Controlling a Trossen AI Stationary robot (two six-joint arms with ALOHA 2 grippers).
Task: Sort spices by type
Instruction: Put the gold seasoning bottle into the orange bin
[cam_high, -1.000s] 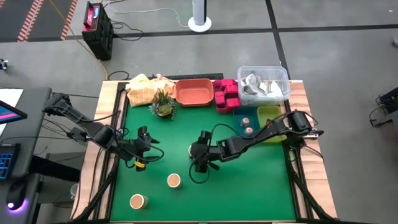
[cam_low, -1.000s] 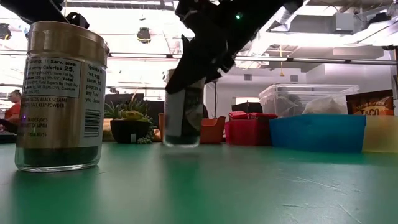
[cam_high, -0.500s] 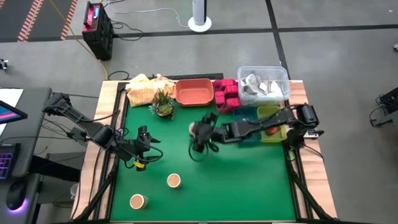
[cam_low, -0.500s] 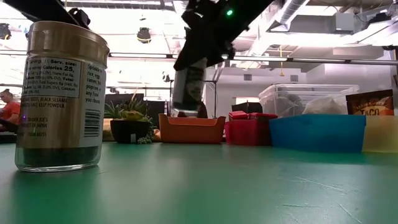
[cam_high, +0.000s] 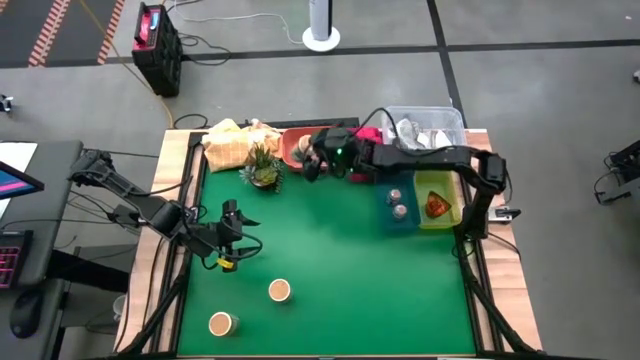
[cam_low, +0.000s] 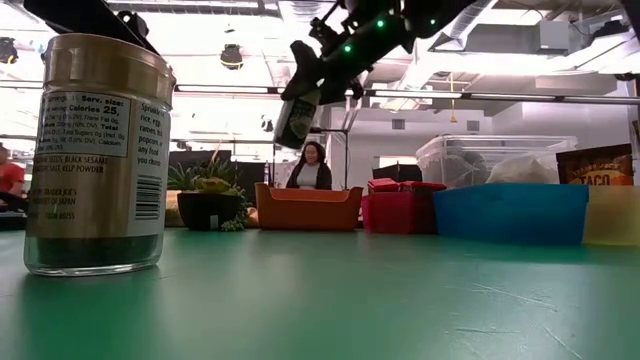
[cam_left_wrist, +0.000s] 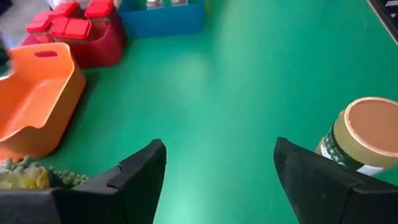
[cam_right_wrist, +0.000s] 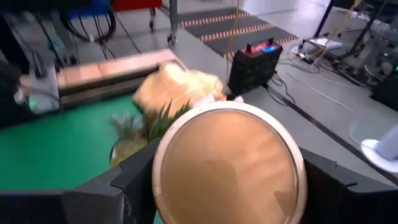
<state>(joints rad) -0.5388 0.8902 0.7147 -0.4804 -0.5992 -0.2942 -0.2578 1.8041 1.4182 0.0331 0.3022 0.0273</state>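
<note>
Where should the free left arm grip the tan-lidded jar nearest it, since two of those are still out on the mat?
Grip the tan-lidded jar across its round side wall just under the lid, coming straight down from above. It stands upright with bare green mat all round, so the open left gripper can straddle it; the flat lid gives no hold. The other jar stands well apart.

Green table (cam_high: 330, 260) with the sorting stuff sitting on it

Taking the orange tray (cam_high: 308, 150) as the marker: potted plant (cam_high: 263, 170) is sitting just beside it, red tray (cam_high: 366, 158), blue tray (cam_high: 397, 208) and yellow-green tray (cam_high: 437, 198) are lining up past it, two tan-lidded jars (cam_high: 279, 290) are standing well apart from it.
</note>
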